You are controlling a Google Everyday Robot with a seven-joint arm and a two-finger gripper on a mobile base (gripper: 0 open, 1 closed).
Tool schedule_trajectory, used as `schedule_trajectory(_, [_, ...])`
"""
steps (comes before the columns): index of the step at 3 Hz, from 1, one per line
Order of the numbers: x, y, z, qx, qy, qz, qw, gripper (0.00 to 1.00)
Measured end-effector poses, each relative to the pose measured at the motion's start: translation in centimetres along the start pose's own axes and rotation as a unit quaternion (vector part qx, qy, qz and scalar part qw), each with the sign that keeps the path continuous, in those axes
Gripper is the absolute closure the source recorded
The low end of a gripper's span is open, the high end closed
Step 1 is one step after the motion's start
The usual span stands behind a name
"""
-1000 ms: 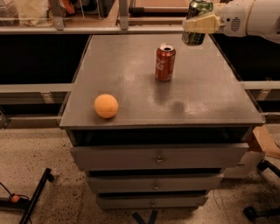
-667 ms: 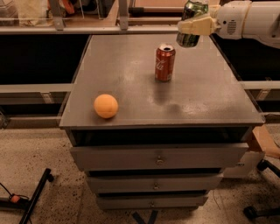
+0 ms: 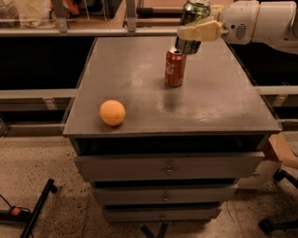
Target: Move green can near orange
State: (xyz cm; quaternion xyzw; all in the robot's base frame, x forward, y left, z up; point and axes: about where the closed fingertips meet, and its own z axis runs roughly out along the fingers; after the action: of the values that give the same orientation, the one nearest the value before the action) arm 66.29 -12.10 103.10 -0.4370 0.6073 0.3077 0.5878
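Note:
My gripper (image 3: 194,30) is shut on the green can (image 3: 191,14) and holds it in the air, tilted, above the far middle of the grey cabinet top (image 3: 219,102). The can hangs just above the red Coca-Cola can (image 3: 175,68), which stands upright on the top. The orange (image 3: 112,112) lies near the front left corner of the top, well to the left of and nearer than the gripper. My white arm (image 3: 263,21) reaches in from the right.
The cabinet has three drawers (image 3: 167,166) below the top. A shelf rail with clutter (image 3: 70,18) runs behind the cabinet. A cardboard box (image 3: 284,149) and chair wheels stand at the right, and a black stand leg (image 3: 35,209) lies on the floor at the left.
My gripper has carried the green can to the left, from right of the red can to just above it. The orange and the red can have not moved.

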Motion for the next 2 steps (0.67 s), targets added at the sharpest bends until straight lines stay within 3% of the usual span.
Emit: schedule_trajectory(2, [3.0, 5.4, 1.7, -0.059, 0.033, -0.005, 0.9977, 1.0])
